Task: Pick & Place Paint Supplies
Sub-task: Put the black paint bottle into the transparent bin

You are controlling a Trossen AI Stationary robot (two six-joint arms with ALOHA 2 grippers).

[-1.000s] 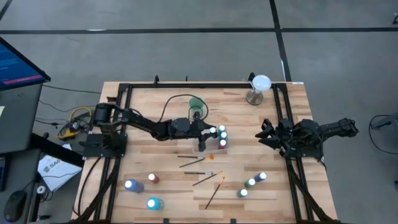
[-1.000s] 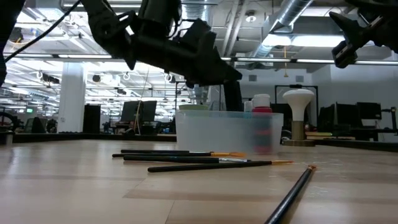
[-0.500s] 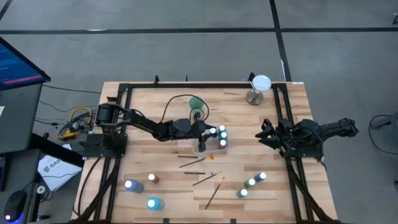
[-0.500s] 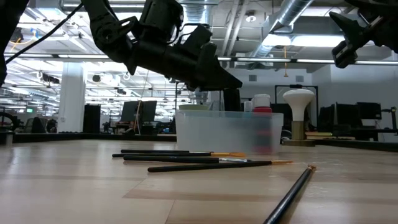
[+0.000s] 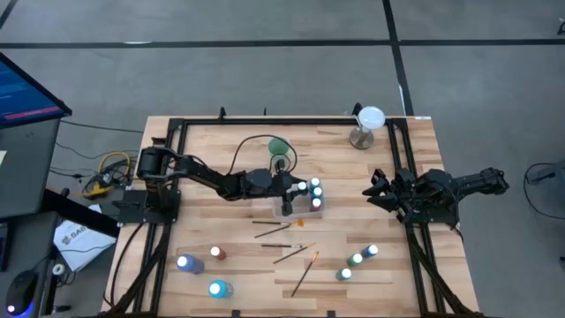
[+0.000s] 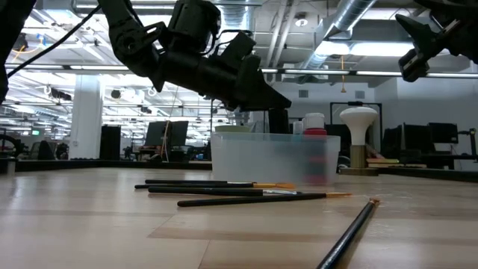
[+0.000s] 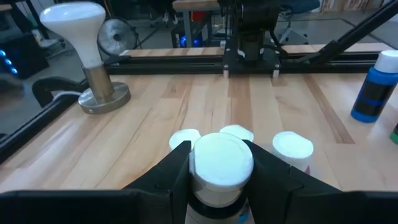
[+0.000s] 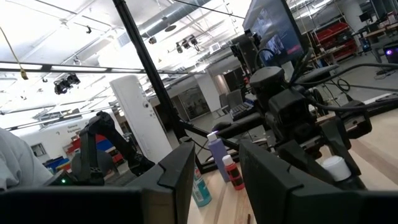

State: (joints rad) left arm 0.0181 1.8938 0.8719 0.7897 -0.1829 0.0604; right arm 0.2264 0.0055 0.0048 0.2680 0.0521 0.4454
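Note:
My left gripper (image 5: 298,187) reaches from the table's left over the clear plastic tray (image 5: 300,212) and is shut on a white-capped paint bottle (image 7: 222,160). In the low view it hangs just above the tray's rim (image 6: 272,136). Three more capped bottles (image 5: 316,193) stand in the tray. Several thin paintbrushes (image 5: 281,238) lie flat on the wood nearer the front. Loose bottles stand front left (image 5: 188,262) and front right (image 5: 357,259). My right gripper (image 5: 378,190) waits open at the right side. My left gripper pinches the bottle between its two fingers (image 7: 176,167), one on each side just under the white cap (image 7: 222,155). The fingers come from the table's left, slanting downward. The bottle stands upright; its lower end is hidden by the fingers and the tray wall.
A white mushroom-shaped stand (image 5: 366,124) sits at the far right corner, and a green round thing (image 5: 279,146) with a cable lies behind the tray. A black frame (image 5: 265,122) borders the table. Bare wood lies between the tray and my right arm.
My left gripper has sunk slightly toward the tray, keeping hold of the bottle.

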